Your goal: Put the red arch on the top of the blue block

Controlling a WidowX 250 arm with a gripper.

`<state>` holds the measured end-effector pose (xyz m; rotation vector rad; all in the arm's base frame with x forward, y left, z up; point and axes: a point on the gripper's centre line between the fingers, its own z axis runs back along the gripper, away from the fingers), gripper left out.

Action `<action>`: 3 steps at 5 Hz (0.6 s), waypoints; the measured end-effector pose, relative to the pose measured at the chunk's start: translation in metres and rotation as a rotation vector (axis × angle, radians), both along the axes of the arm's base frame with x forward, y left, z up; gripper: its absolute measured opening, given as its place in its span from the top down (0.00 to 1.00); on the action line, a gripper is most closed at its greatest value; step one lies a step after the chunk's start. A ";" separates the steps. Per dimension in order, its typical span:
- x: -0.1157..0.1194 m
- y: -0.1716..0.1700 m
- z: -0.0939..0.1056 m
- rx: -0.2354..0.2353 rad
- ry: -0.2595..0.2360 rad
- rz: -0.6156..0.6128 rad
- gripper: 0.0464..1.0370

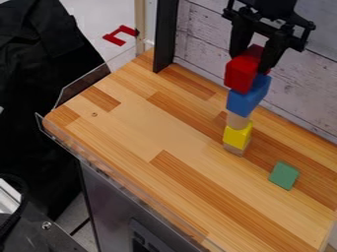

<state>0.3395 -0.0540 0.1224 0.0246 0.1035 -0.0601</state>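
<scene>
Near the far desk edge (299,133), your gripper (249,63), jaws clamped, holds a boxy red piece (241,75) over the blue block (247,100)

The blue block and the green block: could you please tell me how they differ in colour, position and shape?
The blue block is blue, while the green block is a muted green. The blue block sits high in the stack, above the yellow block; the green block lies directly on the wooden tabletop. The blue block looks bulkier, the green block flatter. Both are plain-coloured and straight-edged.
</scene>
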 end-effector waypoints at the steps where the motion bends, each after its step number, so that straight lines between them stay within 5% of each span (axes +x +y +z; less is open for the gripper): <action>1: 0.001 -0.002 -0.003 -0.011 0.000 0.012 0.49; 2: 0.000 -0.004 -0.004 -0.015 0.005 0.027 0.42; 3: -0.002 -0.007 -0.010 -0.028 0.056 0.034 0.11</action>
